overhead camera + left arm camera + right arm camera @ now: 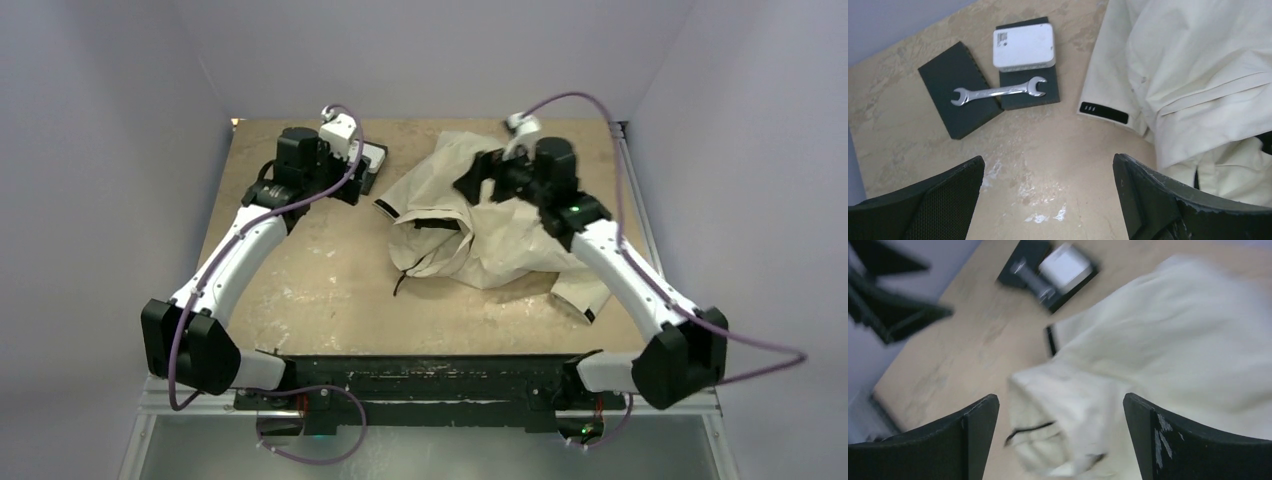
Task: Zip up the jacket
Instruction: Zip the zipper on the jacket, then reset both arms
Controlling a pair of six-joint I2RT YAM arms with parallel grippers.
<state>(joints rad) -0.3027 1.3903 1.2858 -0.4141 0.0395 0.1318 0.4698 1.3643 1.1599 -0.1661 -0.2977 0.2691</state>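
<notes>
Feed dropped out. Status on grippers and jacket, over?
Left gripper open, empty, over table. Right gripper open, empty, above jacket. Jacket crumpled, zip not visible. Wrench and box beside it, not touching.

Tan, mottled table (pixel 913 140) with whitish scuffs toward its near side. Two dark foam pads lay at the far left, edges touching: a larger pad (pixel 943 75) set askew, a smaller pad (pixel 1029 100) beside it. A white square box (pixel 1024 46) sat on the smaller pad. A silver open-ended wrench (pixel 998 91) bridged both pads, just beside the box.
</notes>
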